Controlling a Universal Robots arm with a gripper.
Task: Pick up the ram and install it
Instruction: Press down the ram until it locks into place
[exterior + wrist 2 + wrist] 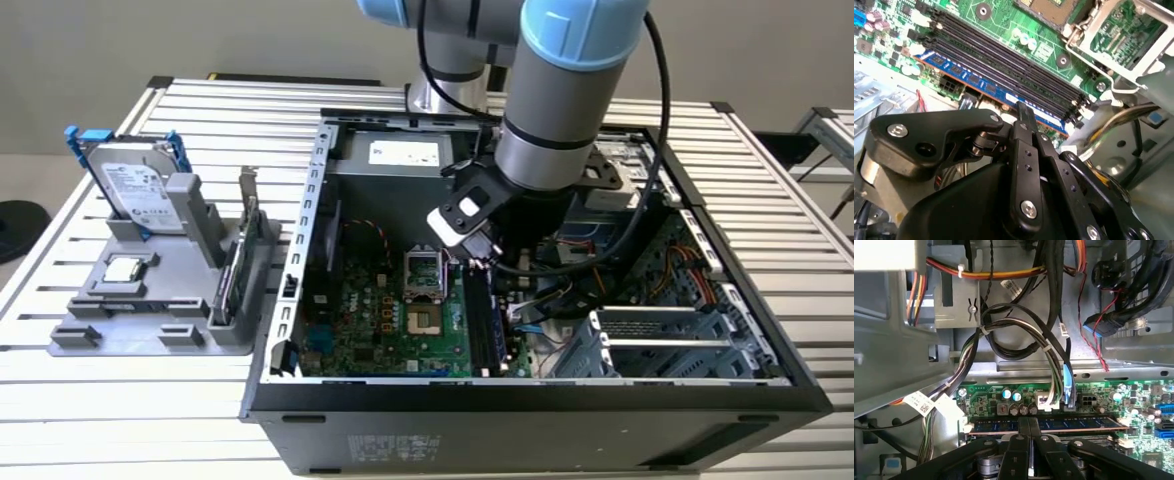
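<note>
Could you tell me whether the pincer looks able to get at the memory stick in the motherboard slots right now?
Probably yes: the pincer is already at the memory stick seated among the slots, with nothing between them.

gripper (1024, 112): matt black metal | ram (989, 90): glossy blue board | case (534, 410): matt black metal

The exterior view looks down from high in front onto the open case (534, 400) and the arm. Both wrist views sit close above the motherboard (1064, 30), facing opposite ways, sharing the ram (1074, 424) and gripper (1029, 426).
</note>
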